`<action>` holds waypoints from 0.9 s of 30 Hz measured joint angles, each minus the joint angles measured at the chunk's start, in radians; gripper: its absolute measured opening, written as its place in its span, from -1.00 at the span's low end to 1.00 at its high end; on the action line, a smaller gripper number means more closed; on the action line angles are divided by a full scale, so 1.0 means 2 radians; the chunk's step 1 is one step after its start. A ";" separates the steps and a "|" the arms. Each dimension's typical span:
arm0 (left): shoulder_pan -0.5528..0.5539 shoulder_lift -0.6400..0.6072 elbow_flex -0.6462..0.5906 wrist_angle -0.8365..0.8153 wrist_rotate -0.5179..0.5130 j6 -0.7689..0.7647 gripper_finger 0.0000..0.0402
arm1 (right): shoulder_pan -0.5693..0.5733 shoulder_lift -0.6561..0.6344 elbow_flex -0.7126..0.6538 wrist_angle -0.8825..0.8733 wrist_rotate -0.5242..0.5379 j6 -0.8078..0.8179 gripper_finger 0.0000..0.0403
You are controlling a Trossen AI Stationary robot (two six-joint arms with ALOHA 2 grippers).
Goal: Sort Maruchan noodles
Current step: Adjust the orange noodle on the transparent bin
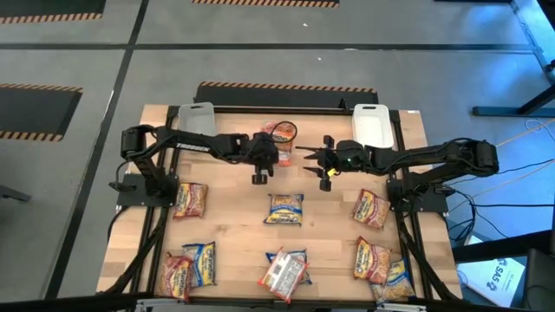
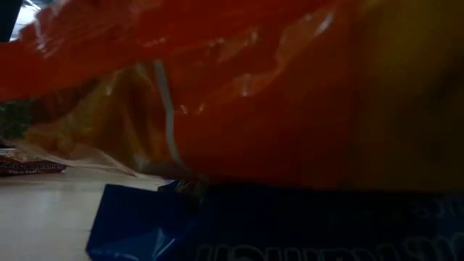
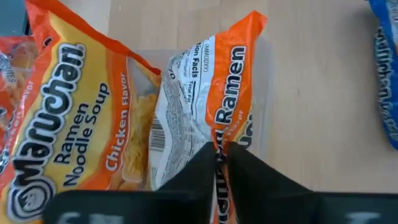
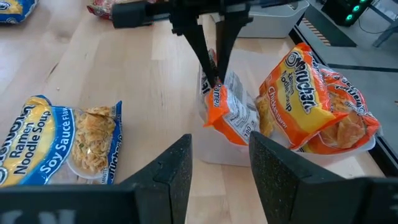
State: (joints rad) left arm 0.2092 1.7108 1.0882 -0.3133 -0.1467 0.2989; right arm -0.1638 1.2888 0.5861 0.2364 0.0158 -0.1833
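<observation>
A clear bin (image 4: 210, 154) at the table's far middle holds orange Maruchan noodles. One orange packet (image 4: 300, 93) leans in it, label up, also seen in the left wrist view (image 3: 74, 124). A second orange packet (image 3: 214, 87) stands on end in the bin, and my left gripper (image 4: 215, 79) is shut on it from above. My right gripper (image 4: 219, 165) waits open just right of the bin (image 1: 282, 132), touching nothing. A blue packet (image 4: 56, 146) lies flat on the table near it. My left gripper pinches the standing orange packet by its top edge (image 3: 219, 134) between its two fingers (image 4: 204, 50). The fingers slant down from the table's left and near side. The packet stands about upright below them, its lower end (image 4: 233, 134) inside the clear bin.
More packets lie scattered over the table's middle and near half: blue (image 1: 285, 209), red (image 1: 190, 200), red (image 1: 371, 209) and piles near the front edge (image 1: 284, 270). White bins (image 1: 197, 117) (image 1: 371, 121) stand at the far corners. The low view is blocked by an orange packet (image 2: 275, 94).
</observation>
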 joint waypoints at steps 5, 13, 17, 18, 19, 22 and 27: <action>0.000 0.001 0.000 0.001 0.000 0.000 -0.99 | 0.000 0.000 0.000 0.000 0.000 0.003 -0.28; 0.000 -0.016 0.064 -0.082 0.015 -0.017 -1.00 | 0.000 0.000 0.000 0.000 0.000 0.002 -0.28; 0.015 -0.015 0.118 -0.149 0.106 -0.035 -1.00 | 0.000 0.000 0.000 0.000 0.000 0.002 -0.28; 0.020 -0.015 0.123 -0.150 0.118 -0.038 -1.00 | 0.000 0.000 0.000 0.000 0.000 0.002 -0.28; 0.023 -0.015 0.124 -0.148 0.119 -0.039 -1.00 | 0.000 0.000 0.000 0.000 0.000 0.002 -0.28; 0.034 -0.013 0.121 -0.153 0.120 -0.043 -1.00 | 0.000 0.000 0.000 0.000 0.000 0.001 -0.28; 0.040 -0.013 0.095 -0.133 0.127 -0.066 -1.00 | 0.000 0.000 0.000 -0.001 0.000 0.001 -0.28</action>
State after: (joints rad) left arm 0.2890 1.6840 1.2787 -0.5803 0.1072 0.1667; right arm -0.1638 1.2884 0.5861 0.2345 0.0154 -0.1806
